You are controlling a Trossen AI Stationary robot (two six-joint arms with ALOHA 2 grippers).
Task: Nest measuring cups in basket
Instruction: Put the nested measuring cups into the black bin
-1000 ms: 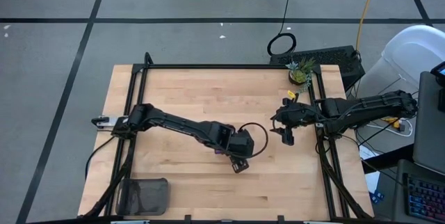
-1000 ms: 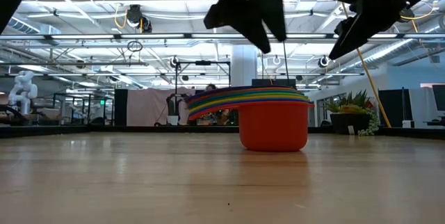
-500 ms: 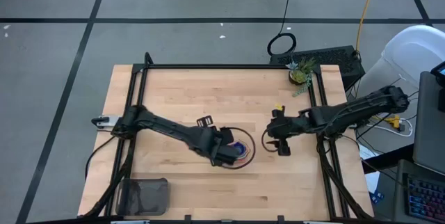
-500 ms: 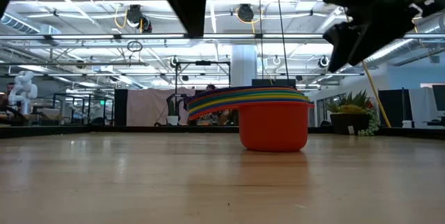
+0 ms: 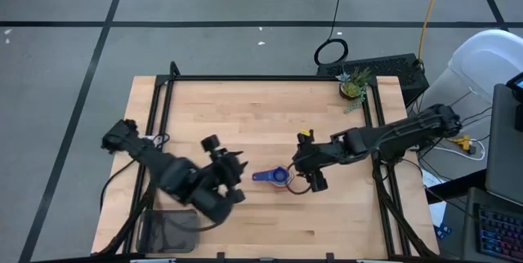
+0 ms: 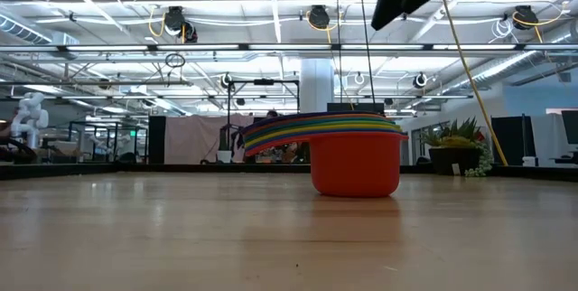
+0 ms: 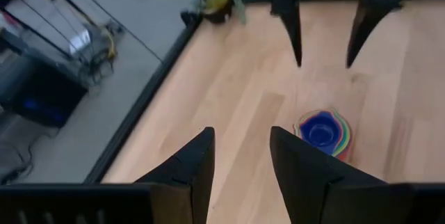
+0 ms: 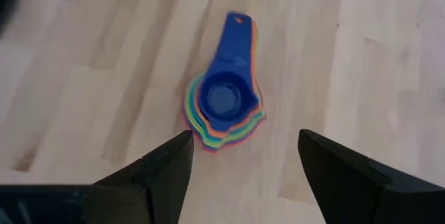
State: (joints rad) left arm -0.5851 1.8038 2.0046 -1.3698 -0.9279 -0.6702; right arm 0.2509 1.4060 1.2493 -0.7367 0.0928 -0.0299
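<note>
I have the cups nested in one stack, sitting on the table near its middle. From above the blue cup is on top, its handle pointing toward the left arm's side; in the low view the red cup is the outer one, standing upright on the wood with the coloured rims fanned above it.

My right gripper hangs just beside the stack, on the side away from the handle, not touching it. Its wrist view looks straight down on the stack, with the fingers spread wide and nothing between them.

My left gripper is on the handle side of the stack, near but apart from it. Its fingers stand parted with a clear gap, empty, and the stack shows beyond them.

The basket sits at the table corner well away from the stack, past the left arm, which partly covers it. A small potted plant stands at the far corner behind the right arm.
</note>
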